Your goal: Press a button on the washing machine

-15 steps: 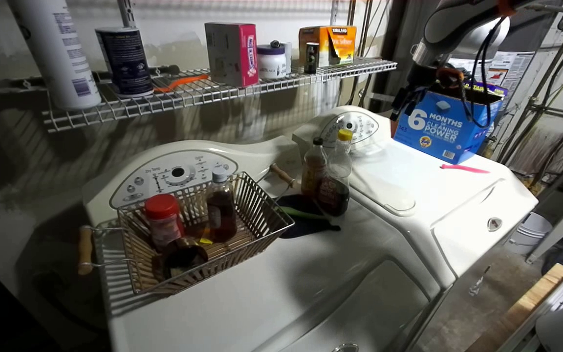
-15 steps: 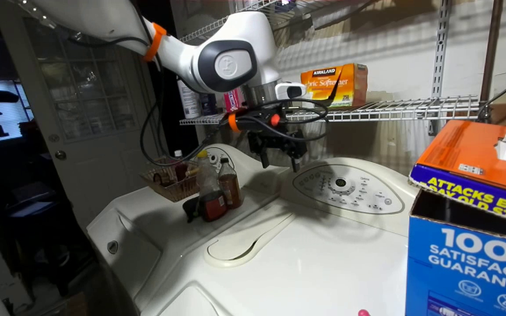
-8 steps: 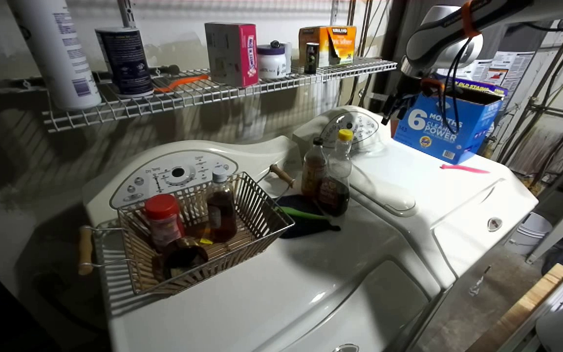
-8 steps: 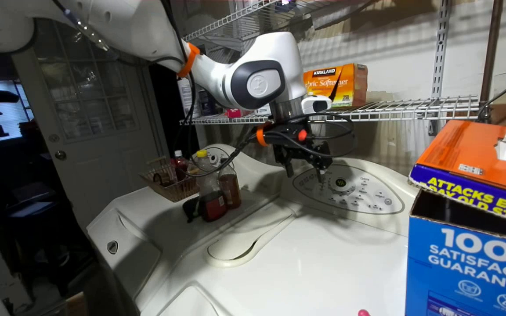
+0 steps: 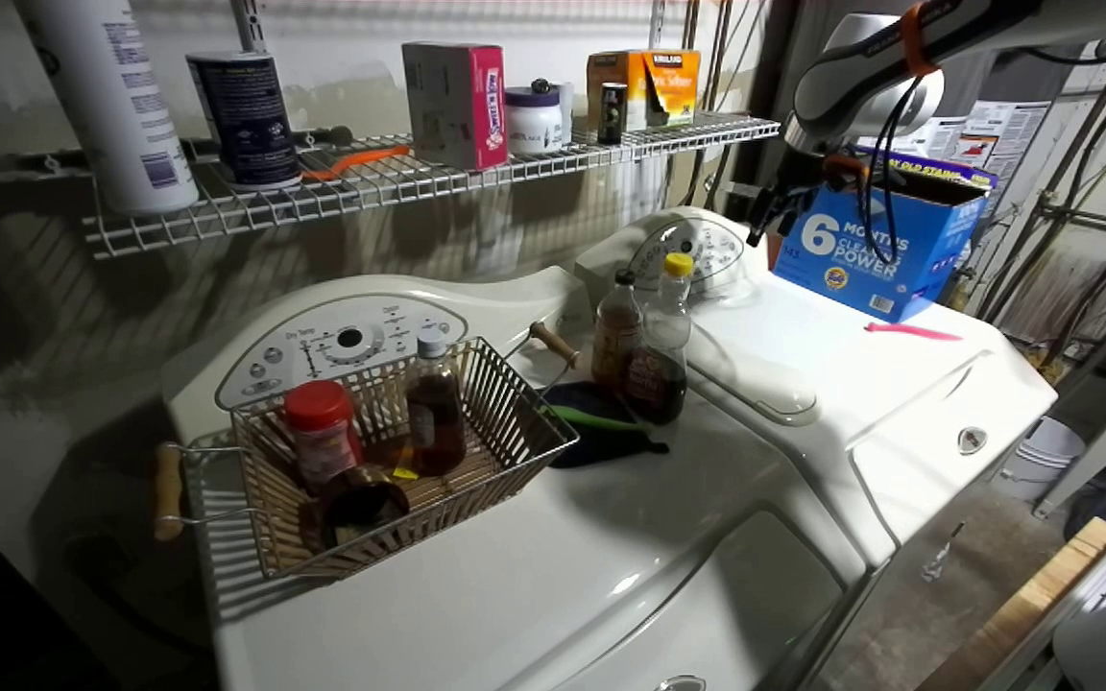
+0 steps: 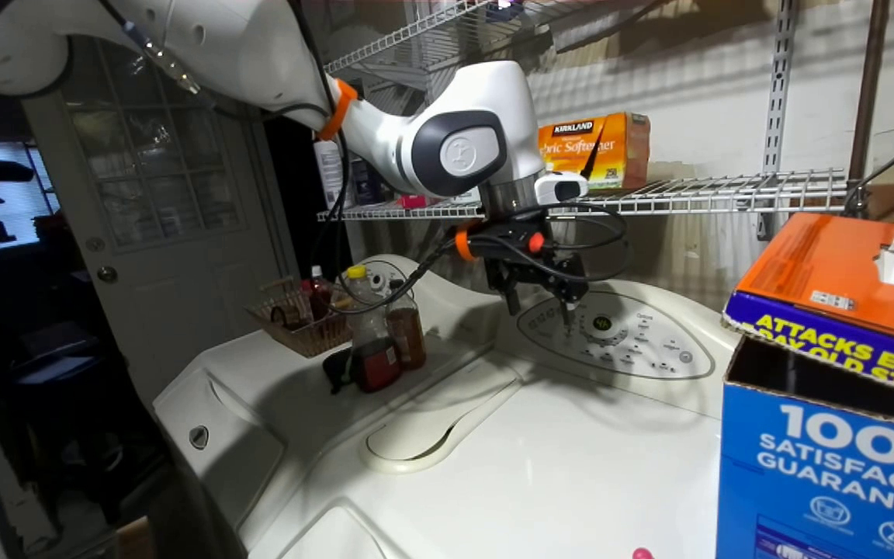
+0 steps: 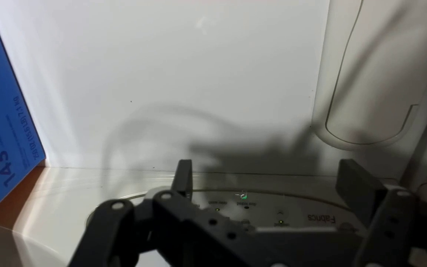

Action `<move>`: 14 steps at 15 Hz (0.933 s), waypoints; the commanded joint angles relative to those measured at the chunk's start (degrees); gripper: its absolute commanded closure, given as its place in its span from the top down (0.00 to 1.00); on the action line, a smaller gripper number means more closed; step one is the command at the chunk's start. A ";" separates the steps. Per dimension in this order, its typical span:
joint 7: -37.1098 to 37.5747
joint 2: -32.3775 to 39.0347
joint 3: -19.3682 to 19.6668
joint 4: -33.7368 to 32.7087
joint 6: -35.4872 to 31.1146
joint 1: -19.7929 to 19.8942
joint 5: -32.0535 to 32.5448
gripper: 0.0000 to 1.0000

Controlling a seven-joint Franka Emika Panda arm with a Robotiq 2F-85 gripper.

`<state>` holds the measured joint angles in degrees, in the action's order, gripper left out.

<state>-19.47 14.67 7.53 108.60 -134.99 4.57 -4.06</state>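
In an exterior view the washing machine (image 6: 579,466) fills the near middle, and an open blue box (image 6: 827,458) stands on it at the right. Farther back, the gripper (image 6: 541,310) hangs at the left part of the oval console (image 6: 629,341), its fingers (image 7: 184,178) released and wide apart; I cannot tell whether they touch it. To the left, two bottles (image 6: 379,363) stand on a similar white appliance (image 6: 265,369), with a basket (image 6: 313,339) beyond. Farthest, a wire shelf (image 6: 726,204) holds an orange fabric softener box (image 6: 610,151).

hand (image 5: 769,228) above washing machine (image 5: 793,331); wire basket (image 5: 488,403), red-lidded jar (image 5: 321,432) inside, on adjoining appliance (image 5: 428,614).
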 commanded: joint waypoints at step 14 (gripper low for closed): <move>-2.86 17.85 -4.90 -18.51 0.17 6.46 -0.58 0.10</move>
<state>-20.19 26.60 4.86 97.46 -135.33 8.53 -3.66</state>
